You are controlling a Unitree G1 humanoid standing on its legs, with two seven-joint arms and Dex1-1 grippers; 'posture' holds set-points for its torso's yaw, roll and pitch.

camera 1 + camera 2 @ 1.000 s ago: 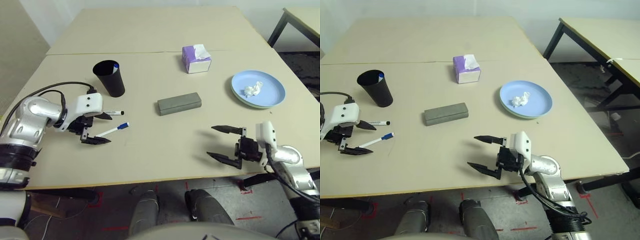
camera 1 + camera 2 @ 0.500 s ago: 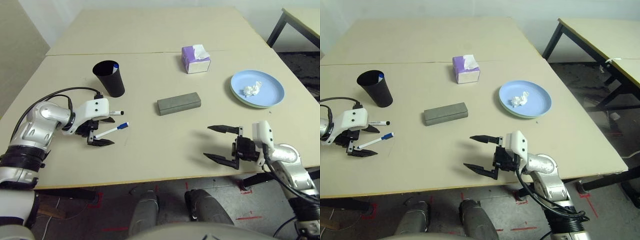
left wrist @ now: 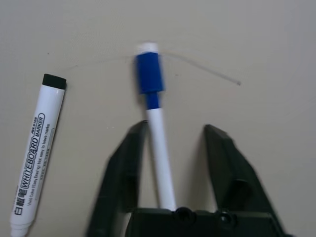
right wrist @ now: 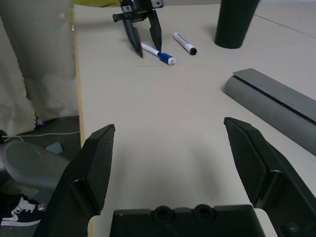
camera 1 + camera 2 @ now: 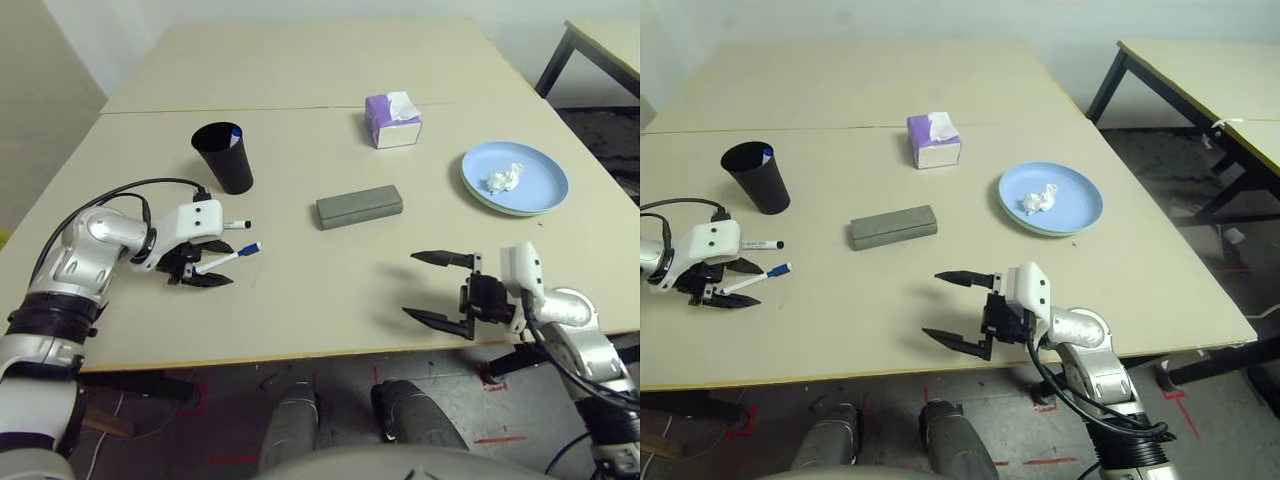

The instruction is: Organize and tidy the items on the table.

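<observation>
A white marker with a blue cap (image 5: 230,257) lies on the table (image 5: 300,290) at the left, its barrel between the two fingers of my left gripper (image 5: 222,264). In the left wrist view the marker (image 3: 159,143) rests against one finger, with a gap to the other, so the gripper (image 3: 176,127) is open. The black-capped marker (image 5: 233,225) lies just beyond it. The grey glasses case (image 5: 359,206) sits mid-table. A crumpled tissue (image 5: 505,178) lies on the light blue plate (image 5: 540,190), which is stacked on a green one. My right gripper (image 5: 408,284) hovers wide open near the front edge.
A black cup (image 5: 221,156) holding a blue-capped pen stands behind the markers. The purple tissue box (image 5: 392,118) sits near the seam at the back. Another table (image 5: 600,35) stands to the far right. My right gripper's fingers (image 4: 98,163) frame bare tabletop.
My left gripper's fingers have narrowed around the blue-capped marker, and the arm has moved slightly down. The right gripper stays open in place.
</observation>
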